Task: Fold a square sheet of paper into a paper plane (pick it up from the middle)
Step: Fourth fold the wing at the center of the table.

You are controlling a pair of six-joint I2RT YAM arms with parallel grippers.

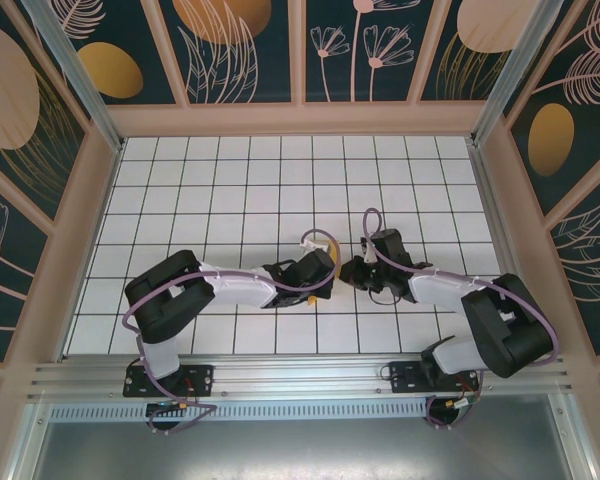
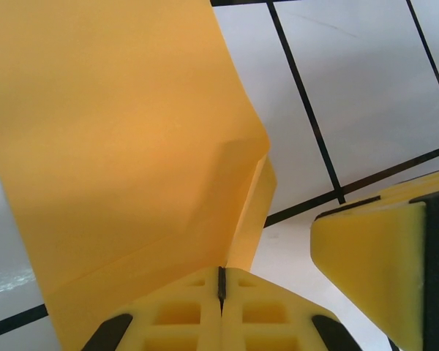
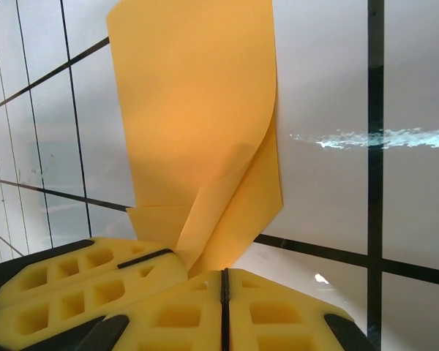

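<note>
Status: we were mid-fold, nowhere near a dart shape yet. The left gripper was closed tight, and a doubled edge of the paper ran straight into the seam between its fingers, so we read that as a firm pinch on the paper. The right gripper was still slightly open, sitting just beside the left one, tip to tip near the middle of the table, towards the front. The lower edge of the paper came down to its fingertips, but we could not confirm that anything was actually clamped there. One flap was curled over the main panel, with a slanted crease started beneath it, and the layers had not been pressed flat. Our call on the next move: lay the flap down so its edges line up, then press along the crease. That needed one gripper to hold the paper in place while the other did the pressing, and a slow, careful pull, since thin paper tears or skews easily. From above, the wrists covered the paper almost entirely, so its outline and the number of folds were unknown. Both wrist views cut off the far end of the paper. We could not tell whether it was lifted or partly resting on the table.
</note>
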